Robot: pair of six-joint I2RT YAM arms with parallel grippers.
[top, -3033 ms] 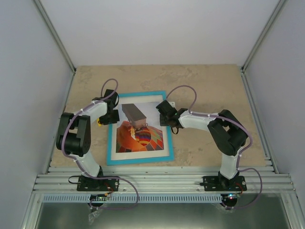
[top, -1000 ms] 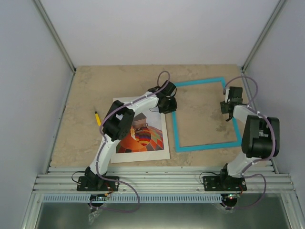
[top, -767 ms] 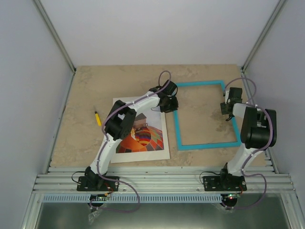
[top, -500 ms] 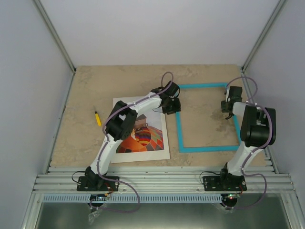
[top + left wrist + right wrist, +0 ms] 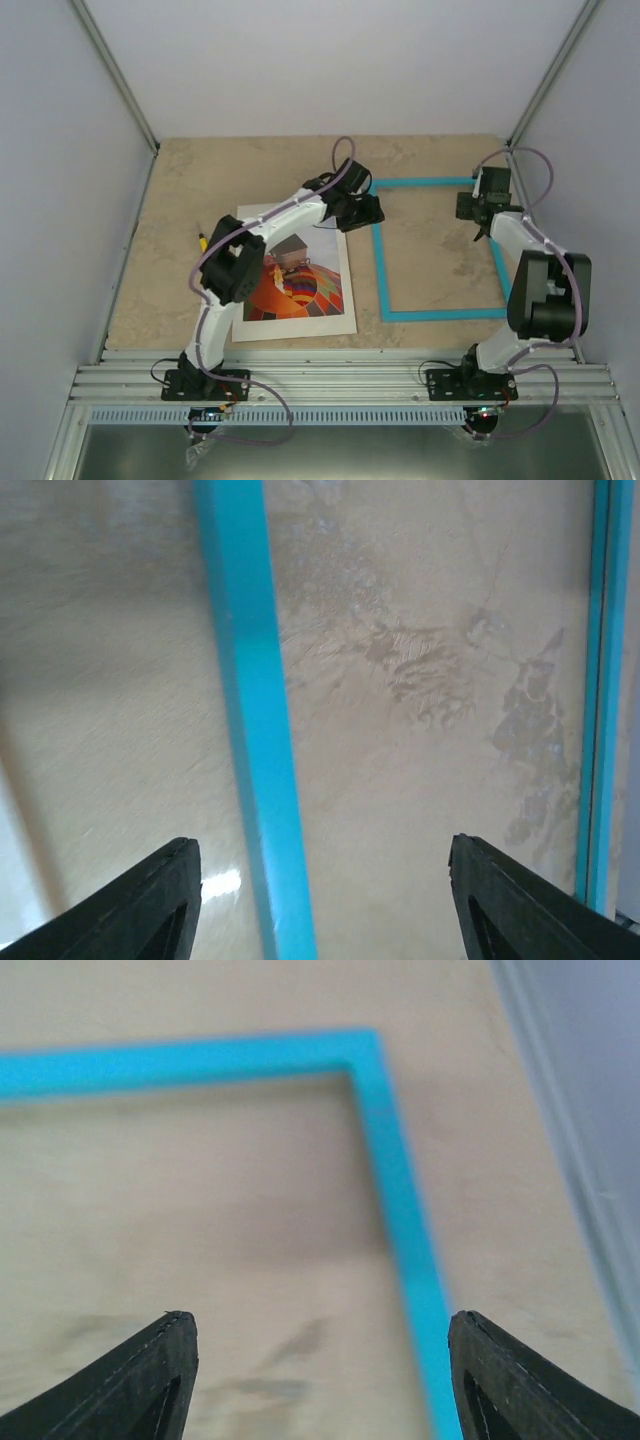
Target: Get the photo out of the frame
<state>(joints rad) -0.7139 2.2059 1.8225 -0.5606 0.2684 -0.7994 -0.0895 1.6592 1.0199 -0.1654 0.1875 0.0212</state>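
Observation:
The photo [image 5: 300, 288], an orange-red balloon print, lies on the table left of centre with a white mat [image 5: 345, 325] around it. The turquoise frame [image 5: 380, 270] lies empty on the table to its right, bare tabletop showing through it. My left gripper [image 5: 370, 212] hovers open over the far part of the frame's left bar, its jaws wide apart and holding nothing. My right gripper [image 5: 472, 208] is open and empty above the frame's far right corner [image 5: 380, 1110]. In both wrist views the fingers [image 5: 150, 900] [image 5: 150, 1375] stand clear of the frame.
A small yellow pen-like object [image 5: 203, 241] lies left of the print, partly behind my left arm. Grey walls with metal posts [image 5: 120, 90] enclose the table on three sides. A ribbed metal rail [image 5: 340, 380] runs along the near edge.
The frame, around the photo three seconds ago, now lies to its right. Over the last second it slid slightly right, my left gripper followed over its left bar, and my right gripper moved farther back.

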